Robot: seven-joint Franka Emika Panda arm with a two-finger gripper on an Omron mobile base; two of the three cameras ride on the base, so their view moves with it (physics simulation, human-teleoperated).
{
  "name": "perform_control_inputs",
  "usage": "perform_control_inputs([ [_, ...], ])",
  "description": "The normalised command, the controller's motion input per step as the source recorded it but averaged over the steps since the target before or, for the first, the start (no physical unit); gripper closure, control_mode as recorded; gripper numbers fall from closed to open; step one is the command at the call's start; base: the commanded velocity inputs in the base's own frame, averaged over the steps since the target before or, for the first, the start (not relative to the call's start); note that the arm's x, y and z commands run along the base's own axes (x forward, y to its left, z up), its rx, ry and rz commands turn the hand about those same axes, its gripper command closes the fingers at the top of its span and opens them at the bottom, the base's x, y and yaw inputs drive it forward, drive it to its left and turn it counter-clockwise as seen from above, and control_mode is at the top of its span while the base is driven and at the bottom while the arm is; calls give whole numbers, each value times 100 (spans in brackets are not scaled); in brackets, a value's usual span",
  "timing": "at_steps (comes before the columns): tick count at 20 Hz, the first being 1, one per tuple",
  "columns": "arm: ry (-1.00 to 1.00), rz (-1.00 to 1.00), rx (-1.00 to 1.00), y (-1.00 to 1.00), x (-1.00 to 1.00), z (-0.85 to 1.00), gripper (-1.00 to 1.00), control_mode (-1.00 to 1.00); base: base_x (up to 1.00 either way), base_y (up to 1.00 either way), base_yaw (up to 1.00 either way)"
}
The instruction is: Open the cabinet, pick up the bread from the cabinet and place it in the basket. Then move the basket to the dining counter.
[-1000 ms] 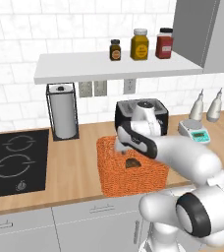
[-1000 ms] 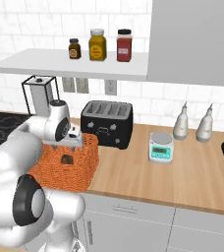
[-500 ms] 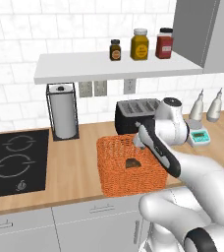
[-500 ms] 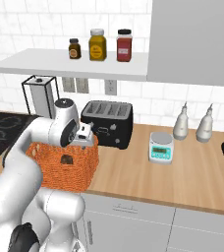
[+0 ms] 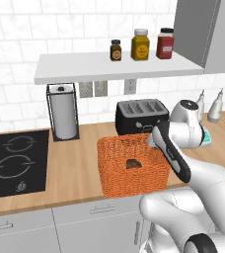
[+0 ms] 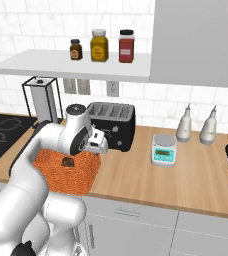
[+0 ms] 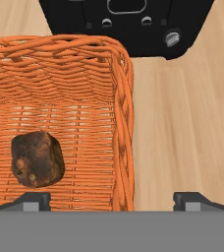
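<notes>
Orange wicker forms the basket (image 5: 131,170), which sits on the wood bench (image 5: 80,173) just in front of the black toaster (image 5: 140,116). Inside it lies the bread (image 7: 37,158) (a dark brown lump on the woven floor). Above the basket's right rim, the gripper (image 7: 111,199) hangs with fingers spread wide, holding nothing.

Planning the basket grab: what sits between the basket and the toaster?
Nothing: the hand view shows the basket rim right up against the toaster.
</notes>
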Motion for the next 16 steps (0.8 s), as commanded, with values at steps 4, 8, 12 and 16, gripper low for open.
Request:
perform_control_inputs([
  [4, 15, -4, 0, -13, 12, 0, -100, -100, 0, 0, 0],
  [8, 20, 0, 0, 0, 31, -10, -100, -100, 0, 0, 0],
  [12, 6, 0, 1, -2, 27, -15, -100, -100, 0, 0, 0],
  [16, 2, 0, 6, -11, 21, -29, -100, -100, 0, 0, 0],
])
